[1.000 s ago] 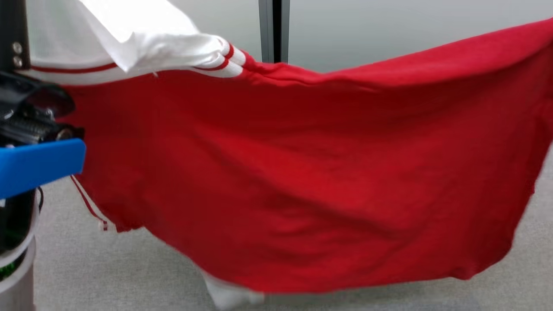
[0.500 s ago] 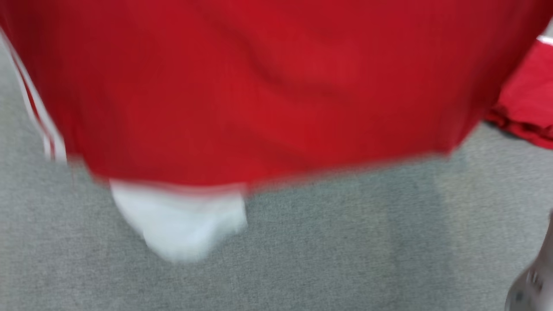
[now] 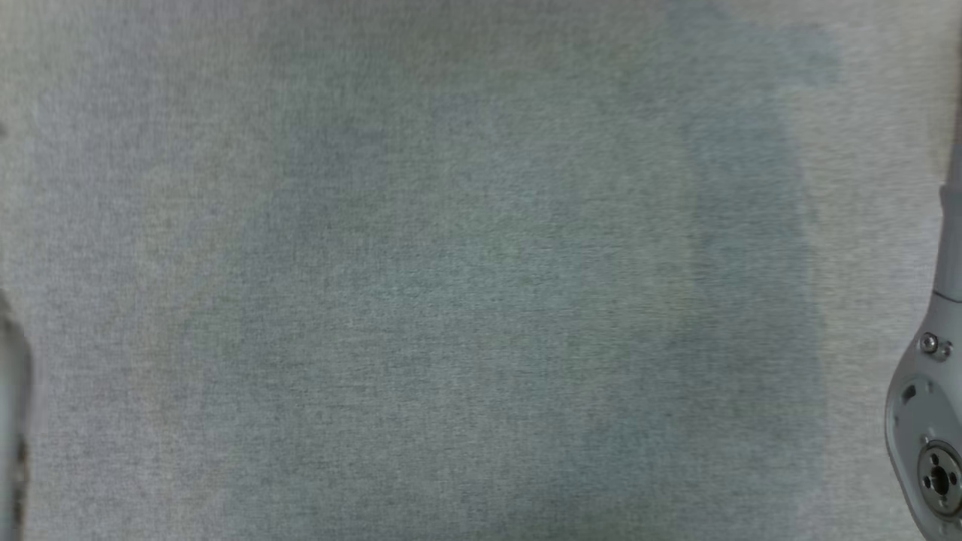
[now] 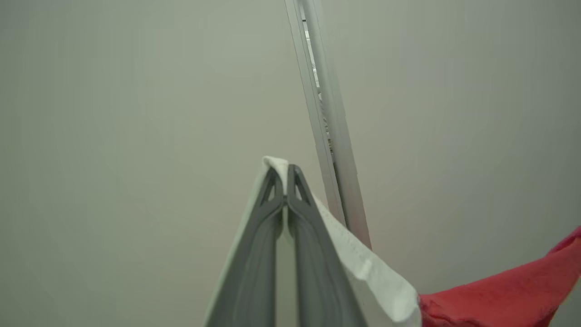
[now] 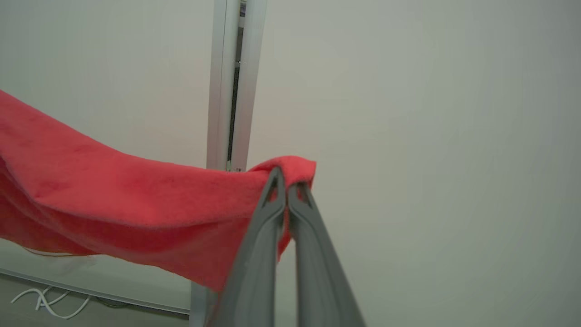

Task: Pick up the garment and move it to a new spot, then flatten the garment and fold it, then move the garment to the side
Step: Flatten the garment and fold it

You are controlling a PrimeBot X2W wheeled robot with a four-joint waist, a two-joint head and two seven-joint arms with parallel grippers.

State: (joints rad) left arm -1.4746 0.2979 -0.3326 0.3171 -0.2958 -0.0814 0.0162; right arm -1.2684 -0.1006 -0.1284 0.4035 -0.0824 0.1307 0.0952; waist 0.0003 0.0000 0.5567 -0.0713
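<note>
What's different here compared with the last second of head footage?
The head view swung from the hanging red garment down to the grey surface, a pale arm at its right edge: camera motion, probably. Unchanged: garment held aloft, left gripper and right gripper shut on it.

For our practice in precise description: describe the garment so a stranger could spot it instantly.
Find the pale wall with its upright metal post. In front of it hangs the garment, strung between the left claw and right claw. It alone is bright red, with a white section at the left claw's end.
</note>
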